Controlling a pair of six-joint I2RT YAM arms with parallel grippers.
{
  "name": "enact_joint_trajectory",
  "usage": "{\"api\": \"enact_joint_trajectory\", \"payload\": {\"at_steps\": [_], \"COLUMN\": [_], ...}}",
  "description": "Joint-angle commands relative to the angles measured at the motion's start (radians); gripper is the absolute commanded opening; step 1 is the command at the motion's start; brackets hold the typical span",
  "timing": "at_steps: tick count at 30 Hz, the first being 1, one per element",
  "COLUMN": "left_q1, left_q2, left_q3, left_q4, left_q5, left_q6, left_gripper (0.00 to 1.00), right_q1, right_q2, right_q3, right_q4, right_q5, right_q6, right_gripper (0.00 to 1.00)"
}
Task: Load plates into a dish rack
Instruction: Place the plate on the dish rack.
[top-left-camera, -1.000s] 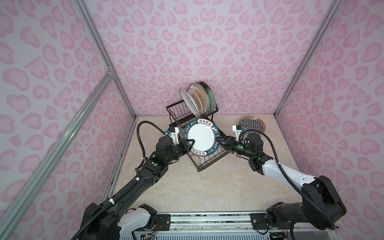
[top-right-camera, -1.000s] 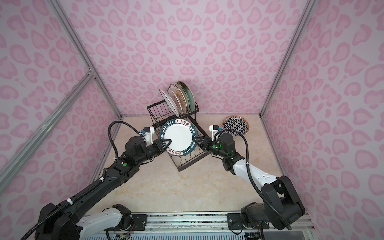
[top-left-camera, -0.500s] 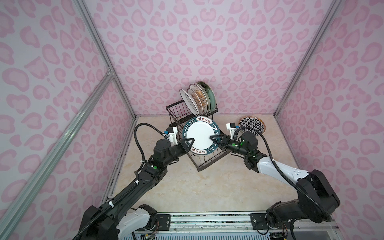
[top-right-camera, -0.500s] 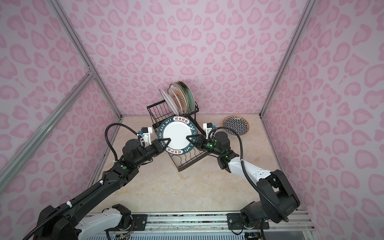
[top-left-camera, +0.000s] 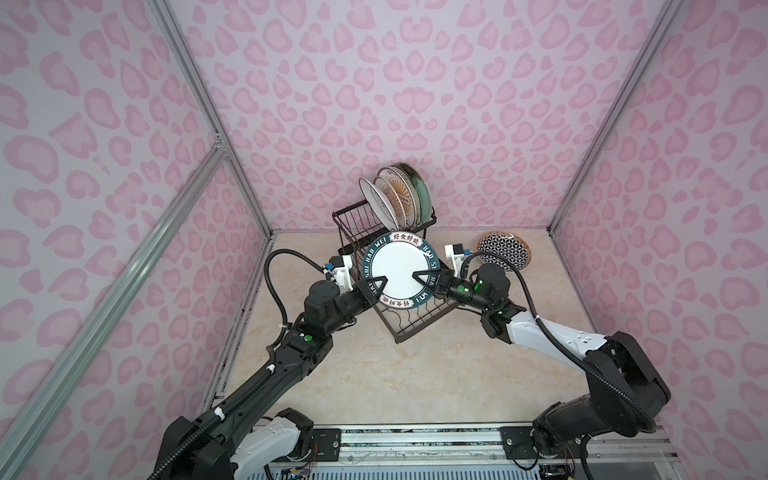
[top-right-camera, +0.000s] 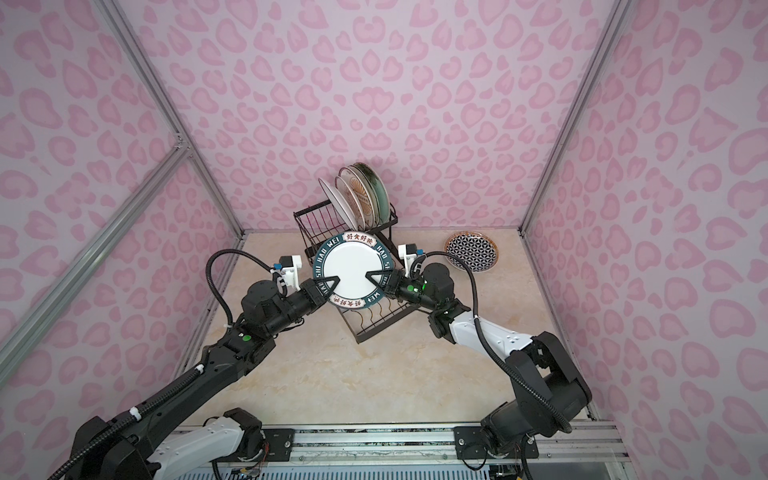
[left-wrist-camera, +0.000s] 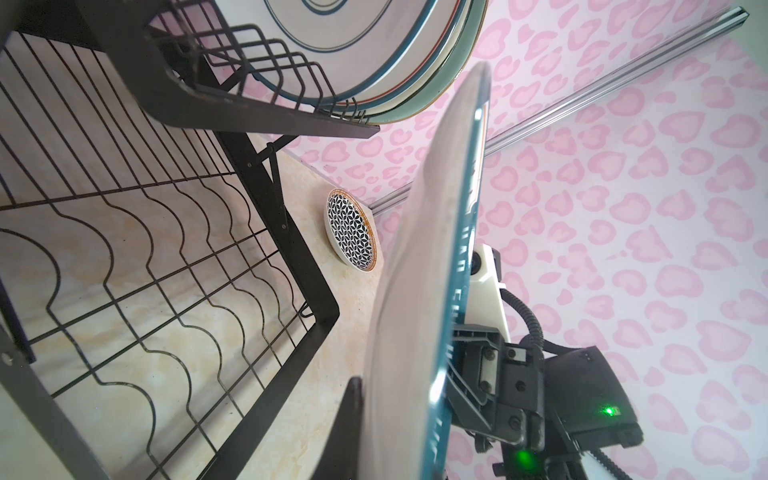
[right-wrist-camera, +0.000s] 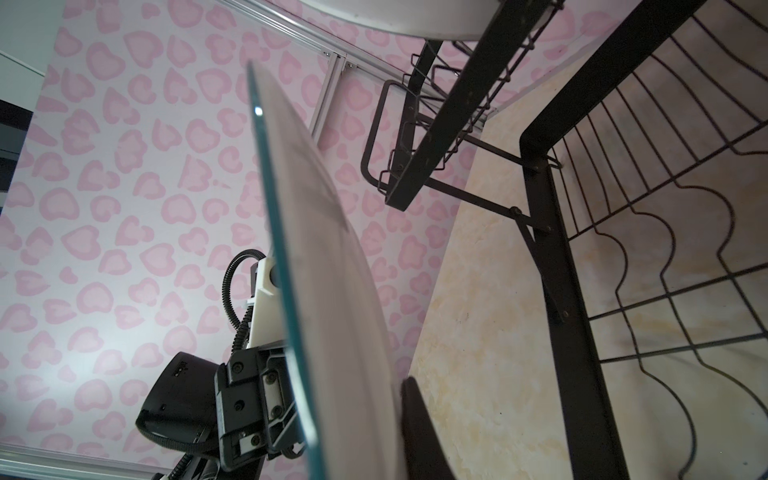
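A white plate with a teal lettered rim (top-left-camera: 399, 270) (top-right-camera: 353, 270) hangs tilted above the lower tray of the black wire dish rack (top-left-camera: 415, 330) (top-right-camera: 368, 332). My left gripper (top-left-camera: 380, 284) (top-right-camera: 332, 282) is shut on its left rim. My right gripper (top-left-camera: 419, 277) (top-right-camera: 372, 277) is shut on its right rim. In the left wrist view the plate (left-wrist-camera: 419, 291) stands edge-on with one finger (left-wrist-camera: 349, 415) against its underside; the right wrist view shows the same plate (right-wrist-camera: 332, 291) and finger (right-wrist-camera: 419, 424). Several plates (top-left-camera: 399, 195) stand upright in the raised upper basket.
A black-and-white geometric plate (top-left-camera: 503, 250) (top-right-camera: 471, 251) (left-wrist-camera: 353, 230) lies on the marble table at the back right, beside the rack. Pink patterned walls close in the back and both sides. The lower tray's wavy wires (left-wrist-camera: 166, 270) (right-wrist-camera: 665, 270) hold nothing.
My right gripper moved in onto the plate's right rim and closed on it. The left gripper has kept its hold, and the plate has barely shifted.
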Motion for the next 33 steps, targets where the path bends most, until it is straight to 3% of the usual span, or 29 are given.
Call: {"api": "enact_joint_trajectory", "payload": {"at_steps": [1, 3, 14, 15, 16, 21, 30, 33], "left_q1": [0.0, 0.0, 0.0, 0.0, 0.0, 0.0, 0.008, 0.025], "left_q2": [-0.003, -0.002, -0.005, -0.005, -0.005, -0.014, -0.088, -0.128], "left_q3": [0.0, 0.002, 0.018, 0.02, 0.023, 0.029, 0.014, 0.02], "left_q4": [0.064, 0.063, 0.023, 0.013, 0.009, -0.018, -0.119, -0.241], "left_q5": [-0.002, -0.002, -0.002, -0.024, -0.024, -0.03, -0.11, -0.147], "left_q6": [0.041, 0.041, 0.041, 0.045, 0.049, 0.062, 0.077, 0.094], "left_gripper": [0.03, 0.03, 0.03, 0.37, 0.43, 0.49, 0.52, 0.52], "right_q1": [0.003, 0.003, -0.009, -0.011, -0.014, -0.03, -0.064, -0.065], "right_q2": [-0.004, -0.007, -0.024, -0.03, -0.034, -0.066, -0.097, -0.102], "right_q3": [0.003, 0.003, 0.025, 0.025, 0.024, 0.022, 0.038, 0.064], "right_q4": [0.007, 0.0, -0.072, -0.079, -0.09, -0.158, -0.253, -0.3], "right_q5": [0.007, 0.007, 0.012, 0.012, 0.014, 0.029, 0.039, 0.051], "right_q6": [0.001, -0.002, -0.049, -0.053, -0.058, -0.097, -0.146, -0.178], "right_gripper": [0.04, 0.0, 0.0, 0.0, 0.0, 0.0, 0.0, 0.0]}}
